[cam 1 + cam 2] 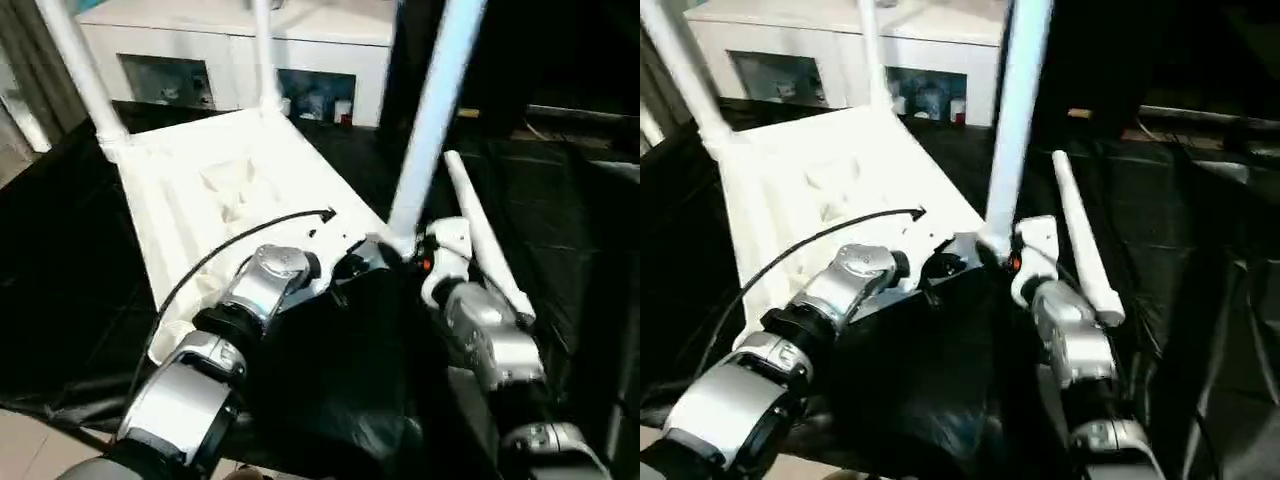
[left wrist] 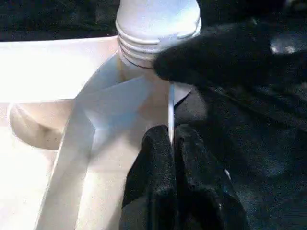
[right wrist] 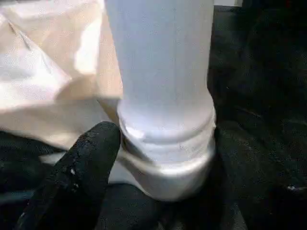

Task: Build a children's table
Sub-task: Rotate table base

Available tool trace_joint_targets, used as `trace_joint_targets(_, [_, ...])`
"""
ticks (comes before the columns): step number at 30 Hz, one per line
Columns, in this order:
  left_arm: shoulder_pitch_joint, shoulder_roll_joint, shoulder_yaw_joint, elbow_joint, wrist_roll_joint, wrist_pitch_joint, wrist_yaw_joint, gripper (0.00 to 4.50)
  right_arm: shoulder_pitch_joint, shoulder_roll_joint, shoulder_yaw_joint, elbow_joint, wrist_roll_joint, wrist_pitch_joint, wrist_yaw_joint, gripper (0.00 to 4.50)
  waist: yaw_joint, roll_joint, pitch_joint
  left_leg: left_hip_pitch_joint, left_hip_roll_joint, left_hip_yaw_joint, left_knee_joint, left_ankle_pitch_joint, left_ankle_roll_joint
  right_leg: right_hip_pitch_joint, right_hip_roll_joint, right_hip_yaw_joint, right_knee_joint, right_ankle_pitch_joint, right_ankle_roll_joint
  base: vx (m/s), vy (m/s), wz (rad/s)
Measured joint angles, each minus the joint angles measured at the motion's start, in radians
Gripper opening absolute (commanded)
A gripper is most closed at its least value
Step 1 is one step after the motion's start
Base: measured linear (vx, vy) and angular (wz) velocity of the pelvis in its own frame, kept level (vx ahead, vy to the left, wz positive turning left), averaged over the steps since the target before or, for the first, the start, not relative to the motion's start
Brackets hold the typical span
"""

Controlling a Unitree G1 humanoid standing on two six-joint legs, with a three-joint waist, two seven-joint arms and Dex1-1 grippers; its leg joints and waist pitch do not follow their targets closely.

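The tabletop [image 1: 215,190] lies underside up in the upper left of the head view, on a black sheet [image 1: 90,260]. Three legs stand in its corner sockets; the near leg [image 1: 430,120] rises right of centre. A loose leg [image 1: 485,235] lies on the sheet to its right. The left gripper [image 2: 173,158] pinches the tabletop's rim, jaws narrow. The right gripper [image 3: 158,163] clasps the near leg's base.

You've got the white tabletop [image 1: 200,190] lying underside up, ribs showing. Three white tube legs stand upright in its corner sockets: two at the far corners [image 1: 85,75] [image 1: 265,60], one at the near right corner [image 1: 430,120]. The fourth leg [image 1: 485,235] lies loose just beside that corner.
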Motion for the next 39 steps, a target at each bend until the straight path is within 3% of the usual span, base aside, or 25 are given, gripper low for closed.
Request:
trace_joint_targets(8, [-0.058,-0.027,0.059,0.092,-0.003,-0.035,0.130,0.00,0.107,-0.066,-0.043,-0.194,0.052,0.034,0.055,3.58,-0.006,0.001,0.002,-0.005,0.000,0.000,0.000,0.001,0.004,-0.004,0.001,0.000,-0.002,0.000,0.000,0.000,0.000,0.00])
trace_joint_targets(11, [-0.067,-0.036,0.112,0.100,-0.038,-0.084,0.180,0.00,0.130,-0.076,-0.035,-0.220,0.057,0.050,0.083,3.58,-0.013,0.002,0.003,-0.015,0.001,-0.001,0.000,0.001,0.009,-0.012,0.002,0.000,-0.002,0.000,0.000,0.000,0.000,0.00])
trace_joint_targets(12, [-0.073,-0.038,0.131,0.097,-0.055,-0.099,0.184,0.28,0.129,-0.071,-0.024,-0.219,0.055,0.051,0.084,3.67,-0.012,0.003,0.003,-0.020,0.001,-0.001,0.001,0.001,0.009,-0.018,0.002,0.000,-0.001,0.000,0.000,0.000,0.000,0.00])
trace_joint_targets(13, [-0.074,-0.036,0.142,0.090,-0.070,-0.104,0.184,0.28,0.125,-0.061,-0.013,-0.214,0.050,0.052,0.083,3.67,-0.012,0.004,0.003,-0.021,0.001,-0.001,0.002,0.001,0.010,-0.020,0.002,0.000,0.000,0.000,0.000,0.000,0.000,0.00])
trace_joint_targets(17, [-0.092,0.005,0.168,-0.036,-0.093,-0.123,0.193,0.67,0.108,-0.022,0.048,-0.173,0.018,0.054,0.075,3.71,-0.001,0.004,0.003,-0.028,0.003,-0.002,0.007,0.000,0.010,-0.026,0.002,-0.002,0.003,-0.001,-0.001,0.000,0.000,0.00])
trace_joint_targets(20, [-0.084,0.078,0.186,-0.157,-0.091,-0.094,0.195,0.93,0.079,-0.010,0.052,-0.147,0.018,0.072,0.074,3.71,0.001,0.003,0.004,-0.023,0.003,-0.002,0.009,0.000,0.010,-0.020,0.001,-0.002,0.003,0.000,-0.002,0.000,0.000,0.00])
trace_joint_targets(22, [-0.042,0.105,0.190,-0.209,-0.092,-0.058,0.158,1.11,0.052,-0.005,0.051,-0.118,0.016,0.075,0.065,3.71,0.001,-0.003,0.005,-0.013,0.002,0.000,0.008,-0.001,0.009,-0.011,0.001,-0.001,0.002,0.000,-0.002,0.000,0.000,0.00])
trace_joint_targets(24, [0.017,0.118,0.181,-0.229,-0.091,-0.035,0.133,1.25,0.013,0.002,0.052,-0.071,-0.002,0.075,0.049,3.71,0.004,-0.009,0.005,-0.013,0.002,0.000,0.008,-0.003,0.005,-0.010,0.001,-0.001,0.002,0.000,-0.002,0.000,0.000,0.00])
trace_joint_targets(29, [0.120,0.158,0.172,-0.334,-0.069,0.054,0.201,1.58,-0.013,0.013,0.063,-0.044,-0.013,0.073,0.043,3.71,0.005,-0.010,0.005,-0.016,0.002,0.001,0.009,-0.002,0.005,-0.010,0.000,0.001,0.003,0.001,-0.002,0.000,0.000,0.00])
trace_joint_targets(34, [0.212,0.303,0.273,-0.571,0.037,0.149,0.368,1.89,-0.049,0.011,0.071,0.026,-0.032,0.067,0.030,3.71,-0.016,-0.009,0.005,-0.014,0.005,0.001,0.008,-0.001,0.004,-0.010,0.002,0.000,0.004,0.000,-0.002,0.000,0.000,0.00])
trace_joint_targets(39, [0.357,0.339,0.379,-0.687,0.115,0.224,0.527,2.35,-0.094,0.036,0.078,0.103,-0.052,0.047,0.024,3.71,-0.021,-0.012,0.006,-0.016,0.006,0.001,0.008,-0.001,0.003,-0.011,0.003,-0.001,0.003,0.000,-0.002,0.000,0.000,0.00])
